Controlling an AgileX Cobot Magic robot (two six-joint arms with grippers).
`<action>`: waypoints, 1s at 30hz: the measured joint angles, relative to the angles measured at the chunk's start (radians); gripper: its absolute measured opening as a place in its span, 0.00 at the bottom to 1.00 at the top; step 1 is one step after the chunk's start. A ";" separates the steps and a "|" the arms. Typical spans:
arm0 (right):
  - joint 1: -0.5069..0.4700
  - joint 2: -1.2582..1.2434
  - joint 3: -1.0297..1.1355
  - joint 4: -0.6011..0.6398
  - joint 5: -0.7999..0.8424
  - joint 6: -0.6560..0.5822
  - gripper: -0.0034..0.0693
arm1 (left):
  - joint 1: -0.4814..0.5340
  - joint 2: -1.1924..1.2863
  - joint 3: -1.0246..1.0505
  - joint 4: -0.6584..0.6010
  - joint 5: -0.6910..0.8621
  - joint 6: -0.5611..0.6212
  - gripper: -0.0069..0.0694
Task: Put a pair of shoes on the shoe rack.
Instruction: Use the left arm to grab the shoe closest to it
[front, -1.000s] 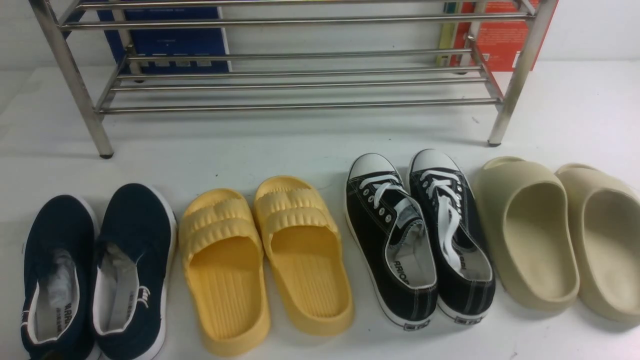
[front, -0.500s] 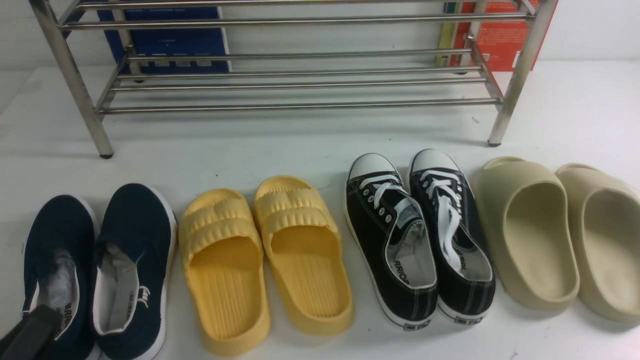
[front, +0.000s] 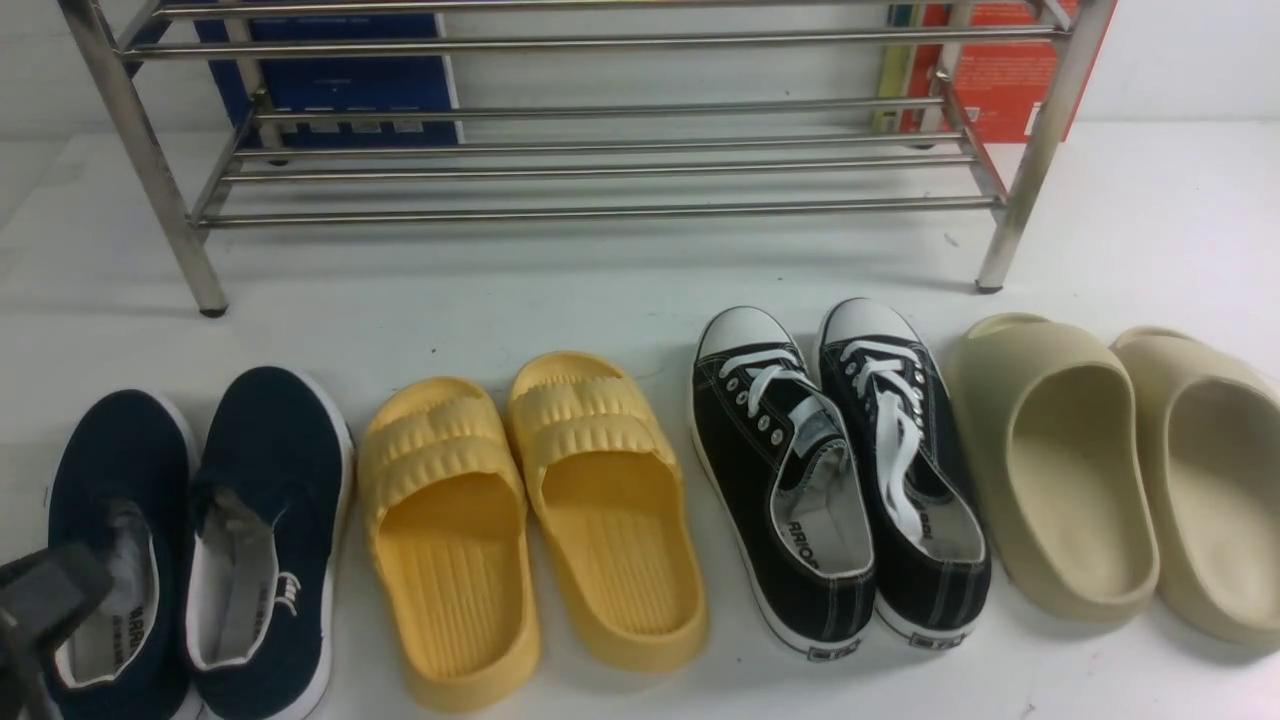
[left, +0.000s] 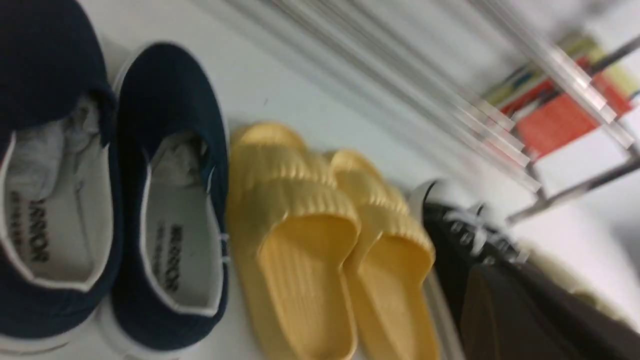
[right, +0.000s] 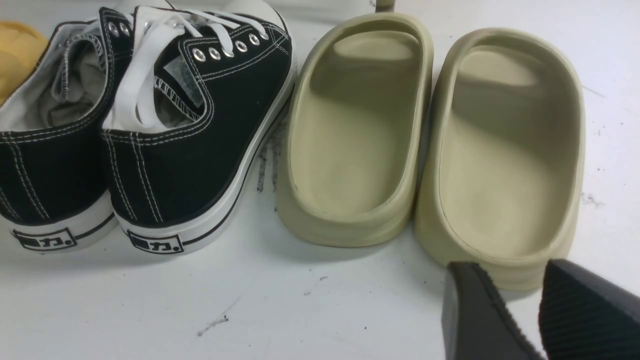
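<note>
My left claw (front: 50, 598), newly arrived over the outer navy-blue fabric slip-on sneaker (front: 120, 450), is clenched, apparently empty, with no shoe yet on the shiny steel-tube shoe rack (front: 600, 212).

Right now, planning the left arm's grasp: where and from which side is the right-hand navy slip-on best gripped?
Probably the heel collar, pinched from above at the near end: one finger inside the opening, one behind the heel. The navy slip-on lies flat, opening up, heel toward the robot; its twin and a yellow slide crowd both long sides, leaving little room there.
</note>
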 joint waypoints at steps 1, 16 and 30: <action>0.000 0.000 0.000 0.000 0.000 0.000 0.38 | 0.000 0.013 -0.011 0.003 0.027 0.010 0.07; 0.000 0.000 0.000 0.000 0.000 0.000 0.38 | 0.000 0.769 -0.286 0.273 0.277 0.061 0.07; 0.000 0.000 0.000 0.000 0.000 0.000 0.38 | 0.023 0.977 -0.289 0.364 0.151 0.028 0.07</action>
